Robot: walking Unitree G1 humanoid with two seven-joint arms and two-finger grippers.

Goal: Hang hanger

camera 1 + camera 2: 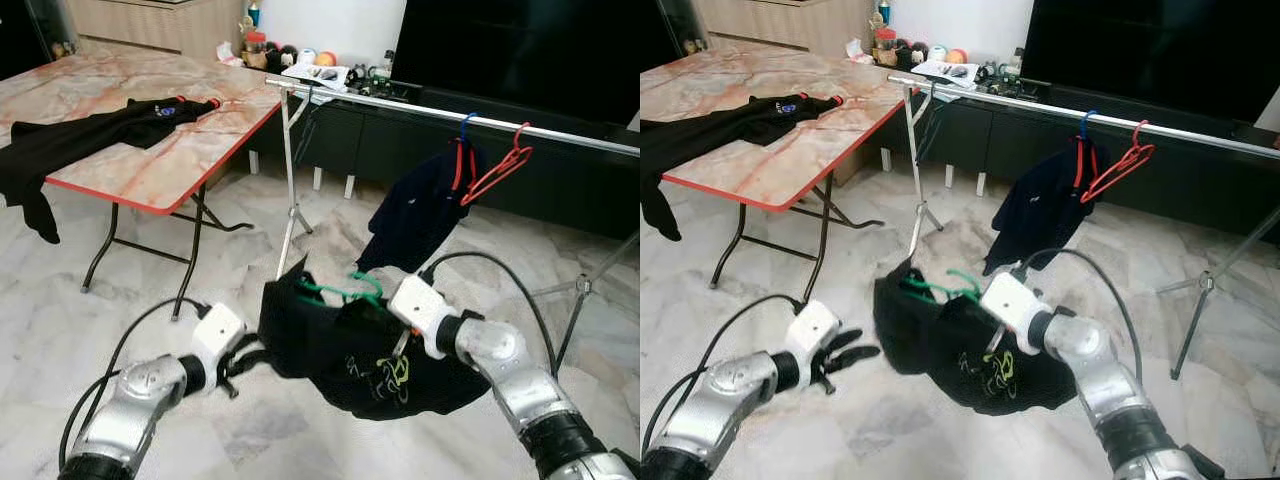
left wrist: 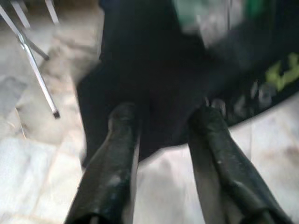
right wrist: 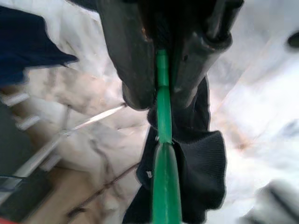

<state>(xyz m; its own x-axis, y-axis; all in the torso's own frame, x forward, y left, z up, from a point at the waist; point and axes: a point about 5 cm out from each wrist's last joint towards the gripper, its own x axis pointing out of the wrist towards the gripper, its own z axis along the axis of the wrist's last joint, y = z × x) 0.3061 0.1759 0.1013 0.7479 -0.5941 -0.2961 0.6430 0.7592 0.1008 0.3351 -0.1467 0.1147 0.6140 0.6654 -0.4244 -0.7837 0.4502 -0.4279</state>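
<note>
Left gripper (image 2: 168, 140) fingers spread apart, tips at the black garment's (image 2: 154, 70) edge; green hanger (image 2: 205, 11) blurred at one o'clock; metal rack leg (image 2: 32, 60) at ten o'clock.

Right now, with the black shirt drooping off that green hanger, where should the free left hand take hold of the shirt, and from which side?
Probably the shirt's sagging left edge, approached from the robot's left. The right hand is shut on the green hanger, so that side is carried, while the open left hand sits level with the hanging fabric.

head stereo: forward-down, overlapping; wrists: close, along jaws
</note>
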